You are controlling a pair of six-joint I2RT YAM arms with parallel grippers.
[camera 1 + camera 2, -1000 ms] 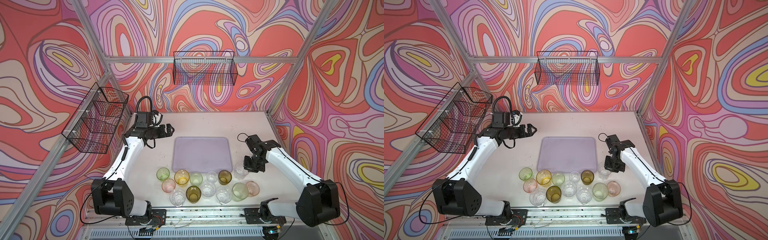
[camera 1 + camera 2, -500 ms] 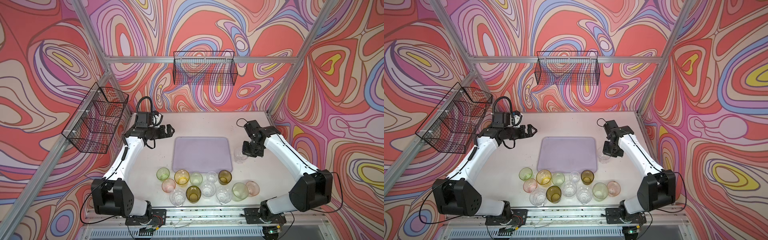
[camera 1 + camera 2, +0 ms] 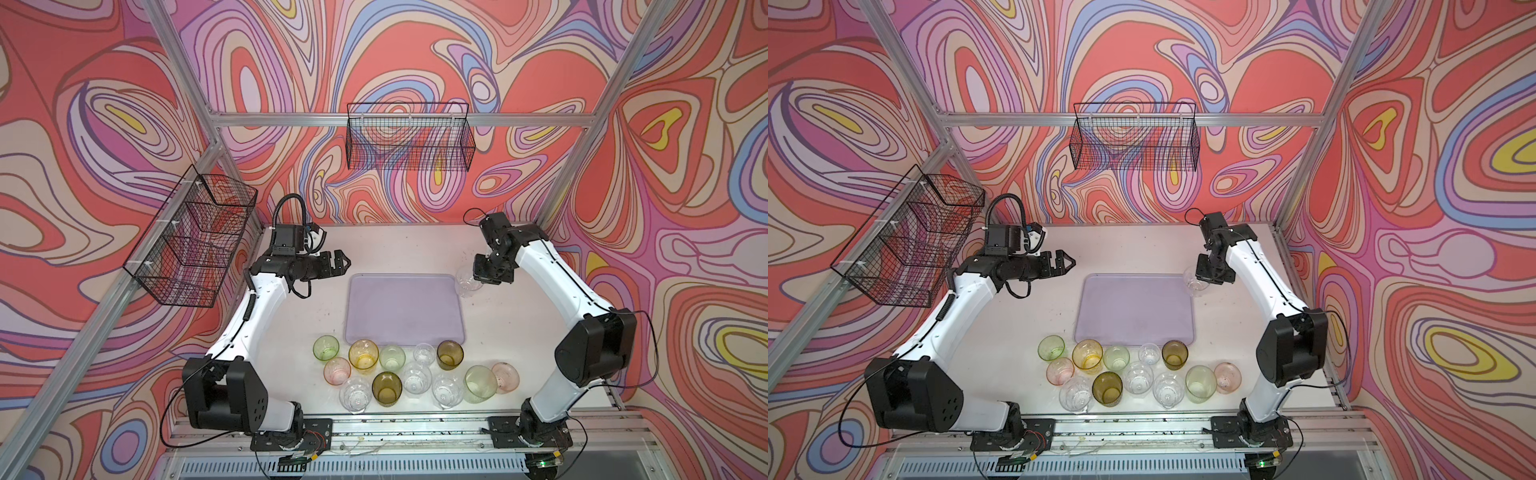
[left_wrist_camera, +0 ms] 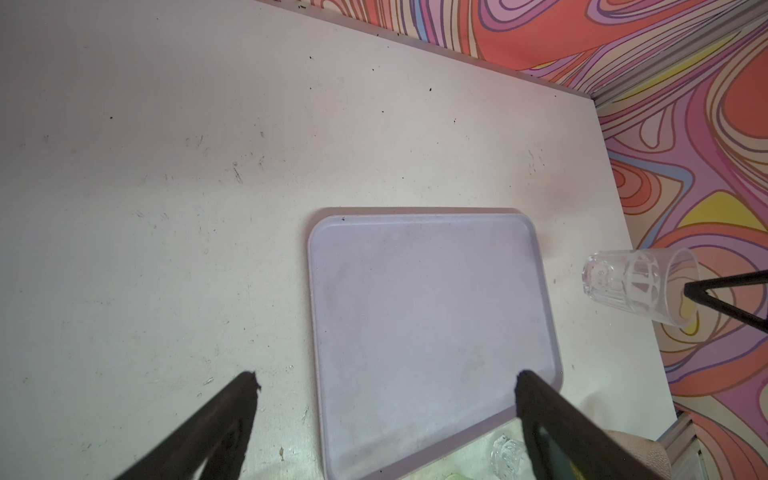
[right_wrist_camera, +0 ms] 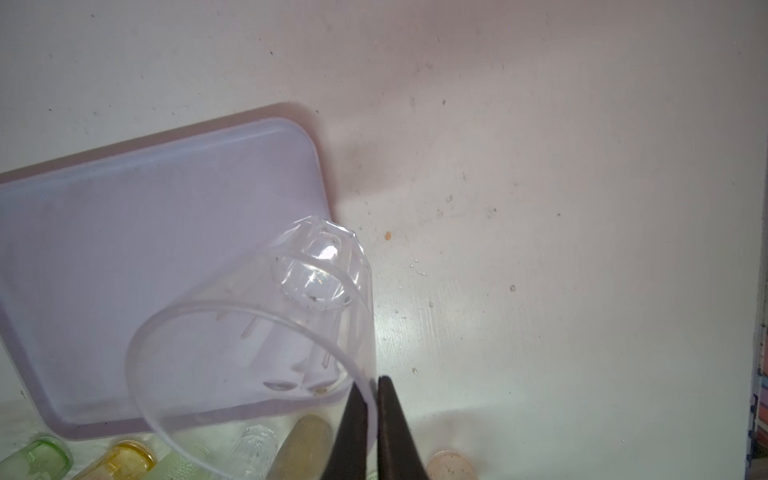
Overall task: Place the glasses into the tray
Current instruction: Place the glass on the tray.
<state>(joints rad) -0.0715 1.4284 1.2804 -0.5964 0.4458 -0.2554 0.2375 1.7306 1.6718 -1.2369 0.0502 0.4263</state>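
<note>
Right wrist: R gripper (image 5: 372,380) clamped on clear glass (image 5: 316,266) rim, held tilted at tray (image 5: 124,228) corner. Next I shift it inward, level, lower. L gripper (image 4: 385,375) wide apart, empty.

tray (image 3: 403,311): open | glasses (image 3: 386,388): crowd near edge | far table (image 3: 395,249): open

— Is there any text, number or brand you can read here?
— No, you won't find any. The tray (image 3: 405,309) and the glasses (image 3: 386,388) are plain. The walls (image 3: 415,62) carry only coloured swirls, and nothing on the arms (image 3: 257,316) is legible.
</note>
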